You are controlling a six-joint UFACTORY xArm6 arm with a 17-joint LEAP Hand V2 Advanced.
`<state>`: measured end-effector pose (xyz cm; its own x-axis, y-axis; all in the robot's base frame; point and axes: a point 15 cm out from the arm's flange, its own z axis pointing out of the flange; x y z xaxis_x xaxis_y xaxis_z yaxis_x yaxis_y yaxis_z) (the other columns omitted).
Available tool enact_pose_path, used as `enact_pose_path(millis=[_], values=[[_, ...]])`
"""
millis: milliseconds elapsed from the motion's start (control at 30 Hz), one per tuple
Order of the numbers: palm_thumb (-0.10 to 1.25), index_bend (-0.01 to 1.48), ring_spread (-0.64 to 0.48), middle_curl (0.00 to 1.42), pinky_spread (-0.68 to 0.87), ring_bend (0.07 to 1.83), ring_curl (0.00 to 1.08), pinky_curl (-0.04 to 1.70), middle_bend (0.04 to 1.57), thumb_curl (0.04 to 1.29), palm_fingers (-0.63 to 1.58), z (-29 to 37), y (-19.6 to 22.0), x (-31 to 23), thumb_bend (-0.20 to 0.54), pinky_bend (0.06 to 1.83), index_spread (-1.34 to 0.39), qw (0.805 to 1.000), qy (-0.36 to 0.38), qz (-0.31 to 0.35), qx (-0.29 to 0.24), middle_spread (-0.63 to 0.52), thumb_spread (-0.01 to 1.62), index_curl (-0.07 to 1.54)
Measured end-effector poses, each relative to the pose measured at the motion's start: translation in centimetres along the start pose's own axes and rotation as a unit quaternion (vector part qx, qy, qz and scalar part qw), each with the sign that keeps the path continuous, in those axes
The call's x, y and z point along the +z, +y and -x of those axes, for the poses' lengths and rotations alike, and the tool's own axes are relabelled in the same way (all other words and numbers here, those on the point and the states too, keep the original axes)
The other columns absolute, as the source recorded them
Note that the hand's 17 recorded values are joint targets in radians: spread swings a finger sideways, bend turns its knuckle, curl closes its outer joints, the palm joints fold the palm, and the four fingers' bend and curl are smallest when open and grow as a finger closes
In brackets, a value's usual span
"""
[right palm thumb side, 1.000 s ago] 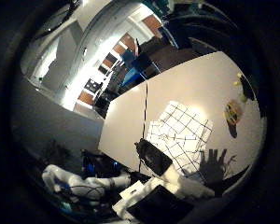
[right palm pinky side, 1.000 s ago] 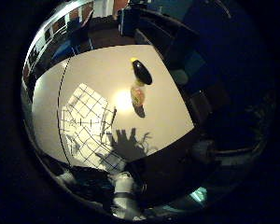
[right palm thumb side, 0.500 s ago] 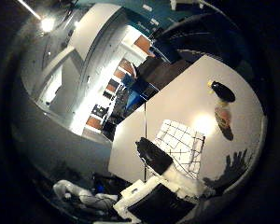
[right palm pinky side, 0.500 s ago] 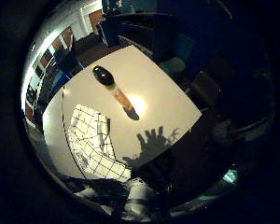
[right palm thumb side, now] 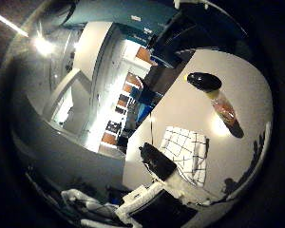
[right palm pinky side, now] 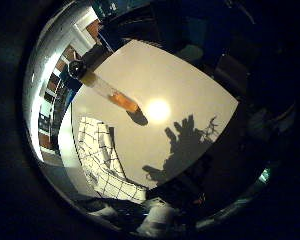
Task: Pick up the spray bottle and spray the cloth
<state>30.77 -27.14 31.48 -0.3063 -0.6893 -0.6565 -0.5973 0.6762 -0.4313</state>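
Observation:
A spray bottle (right palm pinky side: 109, 93) stands upright on the pale table (right palm pinky side: 190, 90), with a black head and orange liquid in its clear body. Beside it on the table lies a white cloth (right palm pinky side: 97, 155) with a black grid pattern, partly folded. My hand (right palm thumb side: 156, 164) hangs well above the table and apart from both. One black fingertip and white parts of it show at the view's edge. Its shadow (right palm pinky side: 185, 145) on the table shows spread fingers with nothing in them. The bottle (right palm thumb side: 218, 99) and cloth (right palm thumb side: 185, 152) also appear in the thumb side view.
A bright light reflection (right palm pinky side: 157, 109) lies on the table beside the bottle. Dark chairs (right palm pinky side: 190, 50) stand past the table's far edge. A lit room with shelves and windows (right palm thumb side: 118, 114) opens beyond the table.
The whole picture has turned and shifted, so the hand's cameras have moved above the table. The bottle and cloth keep their places on the table. The hand's shadow now falls beside the bottle.

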Motion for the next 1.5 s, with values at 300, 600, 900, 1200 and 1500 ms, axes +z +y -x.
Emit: enact_pose_path(millis=[300,600,900,1200,1500], values=[[0.54,0.15,0.27,0.33,0.41,0.37,0.26,0.31,0.20,0.33,0.06,-5.5,1.5,2.2,-0.024,0.42,-0.14,0.997,-0.023,0.011,0.075,0.23,1.08,0.26],[0.55,0.15,0.27,0.33,0.40,0.36,0.26,0.31,0.22,0.33,0.06,-8.1,2.4,5.2,-0.023,0.39,-0.12,0.993,-0.045,0.027,0.106,0.25,1.08,0.26],[0.55,0.15,0.27,0.34,0.39,0.37,0.26,0.31,0.22,0.33,0.07,-8.1,3.0,8.6,-0.023,0.38,-0.11,0.992,-0.054,0.048,0.107,0.25,1.08,0.26],[0.56,0.15,0.26,0.34,0.38,0.38,0.26,0.31,0.24,0.33,0.09,-8.1,2.1,11.7,-0.023,0.37,-0.10,0.991,-0.059,0.062,0.103,0.23,1.09,0.26],[0.57,0.15,0.22,0.36,0.37,0.45,0.27,0.30,0.30,0.33,0.19,-7.2,1.5,14.4,-0.020,0.35,-0.09,0.990,-0.072,0.069,0.105,0.18,1.08,0.26]])
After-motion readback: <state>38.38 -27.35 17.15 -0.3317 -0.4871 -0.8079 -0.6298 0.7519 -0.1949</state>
